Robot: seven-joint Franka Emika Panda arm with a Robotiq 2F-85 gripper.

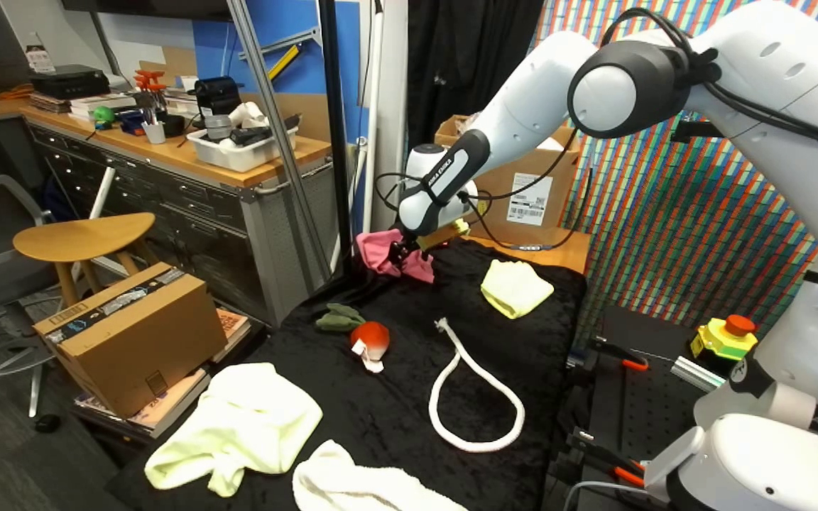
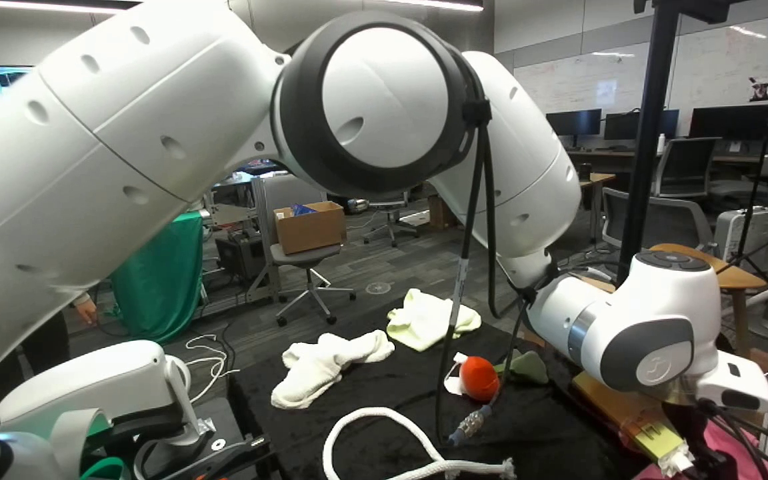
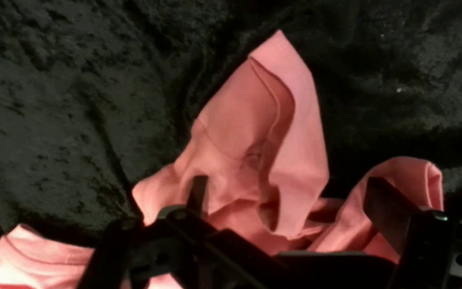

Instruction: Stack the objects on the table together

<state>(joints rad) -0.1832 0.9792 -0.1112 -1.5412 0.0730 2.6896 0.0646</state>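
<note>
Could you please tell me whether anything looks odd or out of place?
One thing: in both exterior views, a slack cable sags in a loop below the arm, its connector near the bottom; it might snag. Nothing looks spilled.

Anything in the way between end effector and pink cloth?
Nothing visible: in the wrist view the end effector stands open, folds of the pink cloth showing directly between its jaws. Whether they touch, I can't tell.

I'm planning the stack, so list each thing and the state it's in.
Pink cloth: crumpled
Tool: open, at the pink cloth
Small yellow cloth: loosely bunched
Pale yellow cloth: rumpled, partly spread
White cloth: bunched up
White rope: looped
Red item: lying unstacked
Taped box: closed
Distant box: open
Bench drawers: shut where visible
Desk monitors: dark
Ceiling light: lit
</note>
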